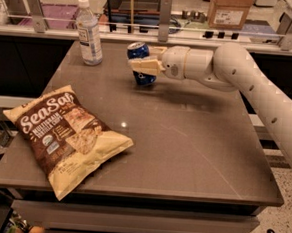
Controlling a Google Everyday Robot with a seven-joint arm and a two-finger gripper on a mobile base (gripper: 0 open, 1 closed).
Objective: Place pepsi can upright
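The pepsi can (141, 63), small and blue with a silver top, is near the table's back middle, standing nearly upright with a slight tilt. Its base is at the tabletop; I cannot tell whether it rests on it. My gripper (143, 63) reaches in from the right on a white arm and is shut on the can, one cream finger (145, 66) across its front, the other behind it.
A clear water bottle (89, 33) with a white cap stands at the back left. A brown and yellow chip bag (67, 135) lies at the front left. The grey table (184, 141) ends at a railing behind.
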